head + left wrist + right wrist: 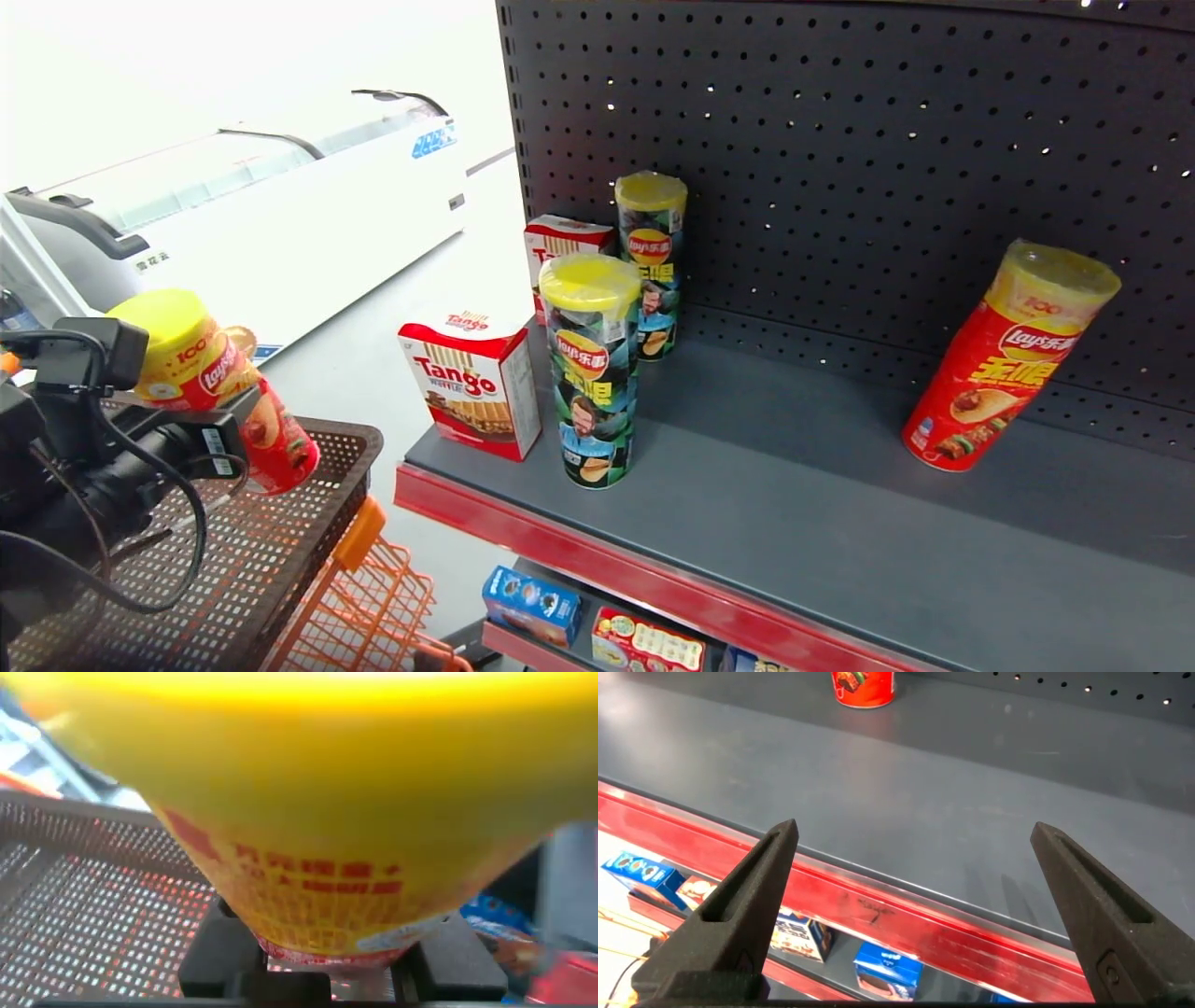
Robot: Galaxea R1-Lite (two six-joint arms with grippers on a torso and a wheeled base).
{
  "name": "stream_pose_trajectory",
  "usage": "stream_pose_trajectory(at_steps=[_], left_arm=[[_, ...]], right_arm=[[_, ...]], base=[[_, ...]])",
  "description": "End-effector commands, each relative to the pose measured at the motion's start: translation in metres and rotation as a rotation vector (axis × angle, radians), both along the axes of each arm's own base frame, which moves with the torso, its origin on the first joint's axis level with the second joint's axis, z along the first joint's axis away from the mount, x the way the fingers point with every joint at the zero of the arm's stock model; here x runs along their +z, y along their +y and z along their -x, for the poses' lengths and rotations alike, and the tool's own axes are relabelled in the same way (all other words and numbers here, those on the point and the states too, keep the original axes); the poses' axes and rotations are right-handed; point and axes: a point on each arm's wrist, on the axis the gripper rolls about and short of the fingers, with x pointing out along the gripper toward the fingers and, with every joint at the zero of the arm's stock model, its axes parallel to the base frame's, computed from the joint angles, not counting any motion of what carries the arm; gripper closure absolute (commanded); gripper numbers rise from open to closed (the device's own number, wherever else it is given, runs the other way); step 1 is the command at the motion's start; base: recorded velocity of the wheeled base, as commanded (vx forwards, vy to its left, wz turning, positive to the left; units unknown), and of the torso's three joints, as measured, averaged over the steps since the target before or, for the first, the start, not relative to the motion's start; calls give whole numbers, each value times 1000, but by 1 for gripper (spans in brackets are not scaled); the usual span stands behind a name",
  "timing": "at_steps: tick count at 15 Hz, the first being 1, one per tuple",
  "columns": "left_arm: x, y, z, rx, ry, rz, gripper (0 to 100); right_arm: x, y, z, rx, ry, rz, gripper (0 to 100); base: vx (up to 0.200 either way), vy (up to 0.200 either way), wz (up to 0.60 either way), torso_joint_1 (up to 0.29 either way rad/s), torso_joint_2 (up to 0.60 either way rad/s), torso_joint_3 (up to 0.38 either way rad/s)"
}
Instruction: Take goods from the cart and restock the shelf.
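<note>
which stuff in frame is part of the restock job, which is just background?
Job: red chip can in left end effector, cart basket, shelf.
Background: chest freezer, lower-shelf boxes, stocked green cans, wafer boxes, leaning red can.

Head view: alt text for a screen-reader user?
The left gripper holds a red chip canister with a yellow lid above the brown mesh cart basket. On the dark grey shelf stand two green canisters, two red-and-white boxes and another red canister.

White chest freezer (280, 215), curved glass lid, at 10 o'clock, in strong light. Pale grey floor (373, 345) below it. Dark pegboard panel (887, 140) from 12 to 3 o'clock, light pinpricks through holes.
</note>
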Motion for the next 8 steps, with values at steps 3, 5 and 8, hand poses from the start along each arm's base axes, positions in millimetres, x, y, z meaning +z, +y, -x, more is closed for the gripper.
stream_pose_trajectory(at_steps=[3,5,8], left_arm=[[11,-36,55,-192,-52,27,100],[17,-54,63,-300,-77,38,100],[21,-62,75,-414,-105,79,100]], right_arm=[[0,0,0,0,1,-1,0],[0,0,0,0,1,0,0],[0,0,0,0,1,0,0]], base=[[0,0,0,0,0,0],[0,0,0,0,0,0],[0,0,0,0,0,0]])
